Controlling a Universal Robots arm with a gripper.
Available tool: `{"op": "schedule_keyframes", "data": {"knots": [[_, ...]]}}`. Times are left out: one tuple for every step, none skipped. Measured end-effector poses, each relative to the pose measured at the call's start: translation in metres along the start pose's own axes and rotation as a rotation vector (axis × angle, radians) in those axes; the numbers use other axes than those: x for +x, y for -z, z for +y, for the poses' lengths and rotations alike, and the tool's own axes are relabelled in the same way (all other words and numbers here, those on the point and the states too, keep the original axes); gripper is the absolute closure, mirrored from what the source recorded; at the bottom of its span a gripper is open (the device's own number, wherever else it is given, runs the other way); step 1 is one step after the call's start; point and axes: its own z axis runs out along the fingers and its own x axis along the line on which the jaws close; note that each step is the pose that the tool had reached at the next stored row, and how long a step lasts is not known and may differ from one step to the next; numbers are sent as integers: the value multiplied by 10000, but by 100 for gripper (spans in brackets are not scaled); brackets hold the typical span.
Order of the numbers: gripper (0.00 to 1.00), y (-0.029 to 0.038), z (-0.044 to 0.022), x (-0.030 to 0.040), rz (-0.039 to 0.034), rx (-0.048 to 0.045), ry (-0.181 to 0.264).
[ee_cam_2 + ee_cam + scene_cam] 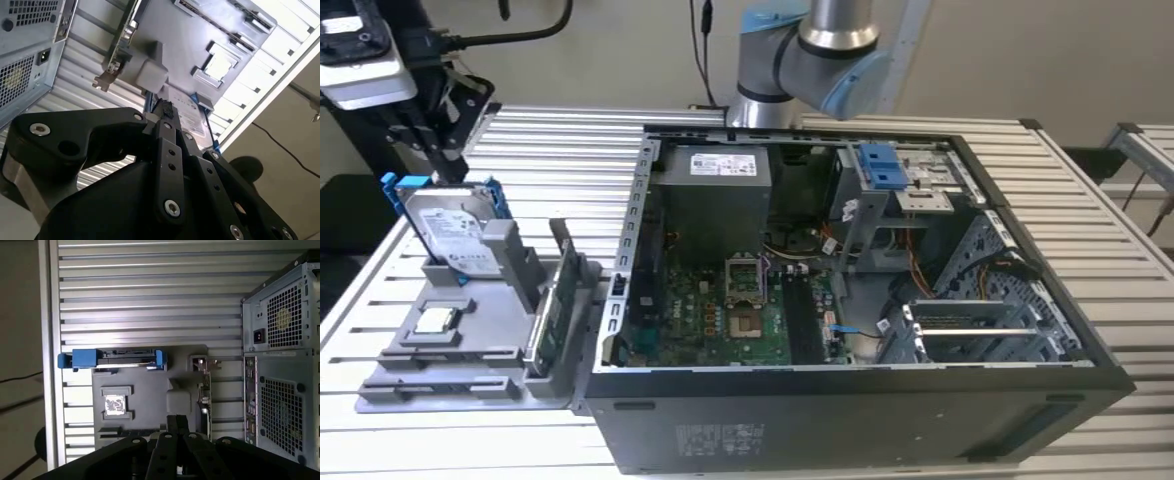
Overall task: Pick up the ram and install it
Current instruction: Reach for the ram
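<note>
Grey holder tray [150, 385] on slatted table [150, 290], directly below the gripper [177, 422]. It holds a hard drive [125, 359] in a blue bracket, a processor chip [114, 404] and an upright green card [204, 397]. Open computer case [280, 405] stands off to the gripper's side.

**A robot lab for computer assembly**

An open computer case [854, 425] lies on a ribbed metal tabletop [1081, 190]. Beside it, a grey holder [440, 385] carries a hard drive [454, 235] upright. A robot arm [821, 60] stands behind.
</note>
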Motion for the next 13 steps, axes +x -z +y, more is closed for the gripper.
{"op": "schedule_keyframes", "data": {"knots": [[89,-1,-2,31,-1,-1,7],[89,-2,-3,62,0,-1,12],[89,-2,-5,91,1,0,18],[89,-2,-6,118,1,0,24],[89,-3,-7,145,1,0,29],[89,-4,-9,173,2,0,35],[89,-5,-10,205,1,-1,41],[89,-5,-12,233,2,-1,46],[89,-6,-13,259,2,-1,53],[89,-7,-14,283,2,-2,59],[89,-7,-15,308,2,-1,65],[89,-8,-17,334,3,-2,71],[89,-7,-18,362,5,-1,77]]}}
